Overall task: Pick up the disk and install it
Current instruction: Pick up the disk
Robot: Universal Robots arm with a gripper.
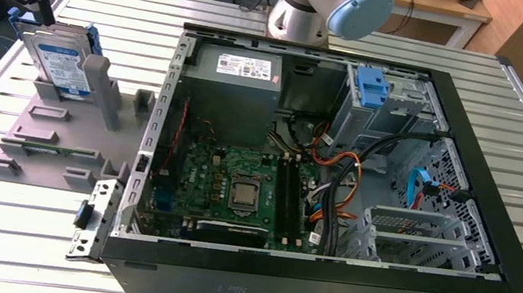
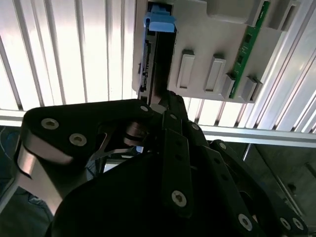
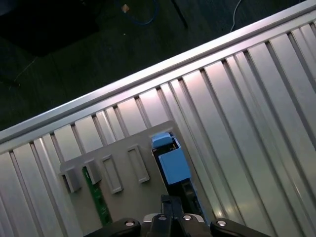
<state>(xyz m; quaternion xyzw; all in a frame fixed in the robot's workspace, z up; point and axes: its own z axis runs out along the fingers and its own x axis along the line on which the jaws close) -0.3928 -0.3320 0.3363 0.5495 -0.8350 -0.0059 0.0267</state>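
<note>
- A ribbed aluminium table [image 1: 3,233] carries an open computer case [image 1: 493,248] and, on the exterior view's left, a grey holder fixture [image 1: 48,132]. Wooden furniture stands behind.
- The disk [image 1: 58,60] stands upright on edge in a slot of that fixture, outside the case and well apart from it. Its label faces the exterior camera and its blue carrier bracket [image 2: 160,22] frames it.
- The gripper [image 1: 43,8] hangs right at the disk's top edge. In the second wrist view its black linkages converge on the drive's thin side. I cannot tell whether it is spread or already pinching the disk.
- The drive offers only a narrow edge. A hold that lands off-centre could probably tilt it in the slot, so it binds against the grey walls or drags the fixture up with it.
- A hold on the plastic bracket rather than the metal body would likely flex, and the disk could slip or twist.
- A green memory stick [image 2: 249,44] sits in a nearby slot of the same fixture, and a skewed lift might clip it.
- Inside the case, orange and black cables [image 1: 339,180] lie loose beside the motherboard [image 1: 236,181]. A lone blue bracket [image 1: 371,85] sits near the power supply [image 1: 241,74]. A carried drive could snag the wiring or knock these.
</note>
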